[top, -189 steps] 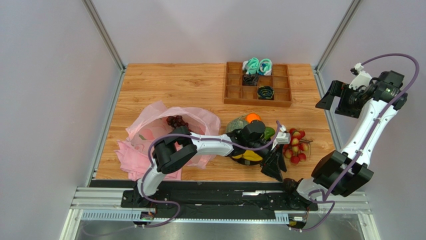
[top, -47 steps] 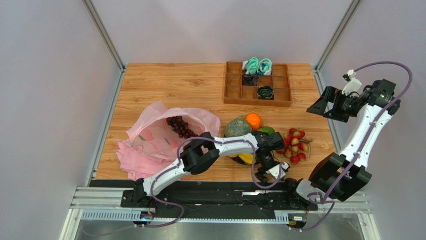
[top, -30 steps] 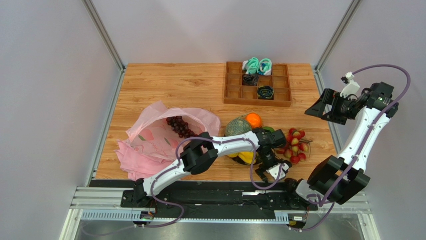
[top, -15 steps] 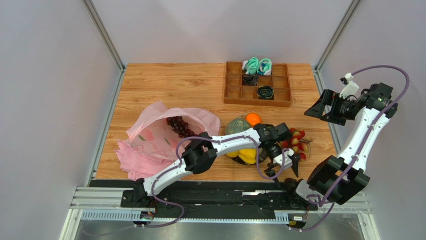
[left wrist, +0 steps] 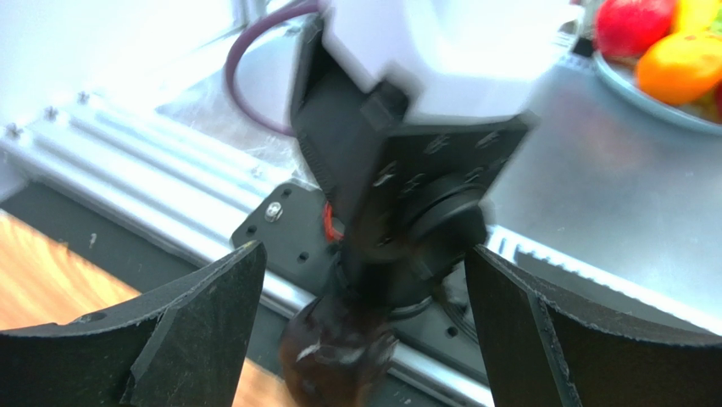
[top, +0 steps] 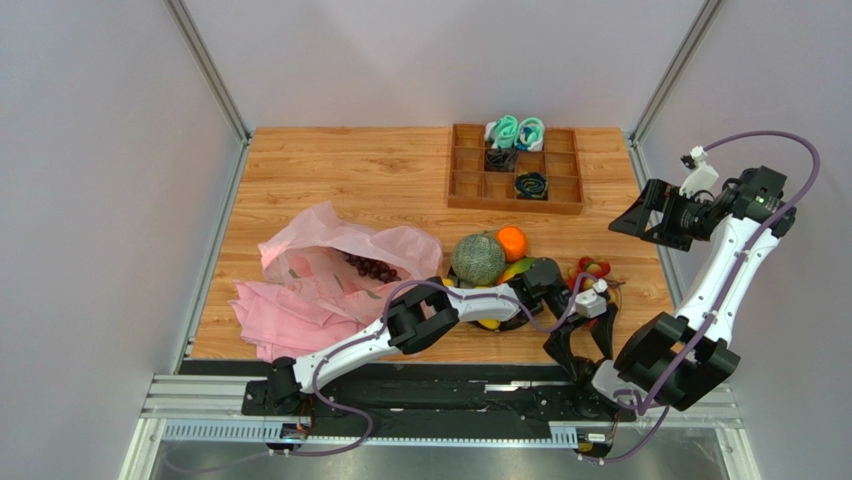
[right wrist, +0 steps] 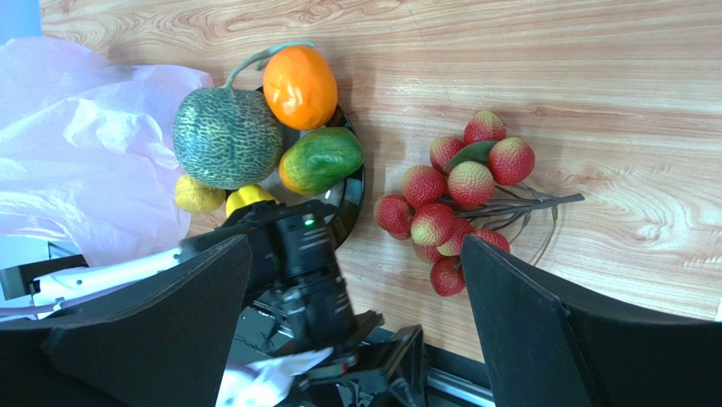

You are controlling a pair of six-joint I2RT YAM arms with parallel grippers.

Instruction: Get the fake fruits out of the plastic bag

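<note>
Left hand [top: 581, 350] is wide open and empty; you've got melon [top: 477, 259], orange [top: 511, 243] and red berries [right wrist: 458, 199] out, but grapes [top: 372, 266] still sit in the plastic bag [top: 310, 250].

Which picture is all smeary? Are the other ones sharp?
Left wrist view: the black-and-white arm part in the middle is smeared, and the top left corner is washed out bright. Right wrist view: sharp, with the netting on the melon and the bumps on the berries crisp. Top view: clear and evenly lit, with only soft shadows.
</note>
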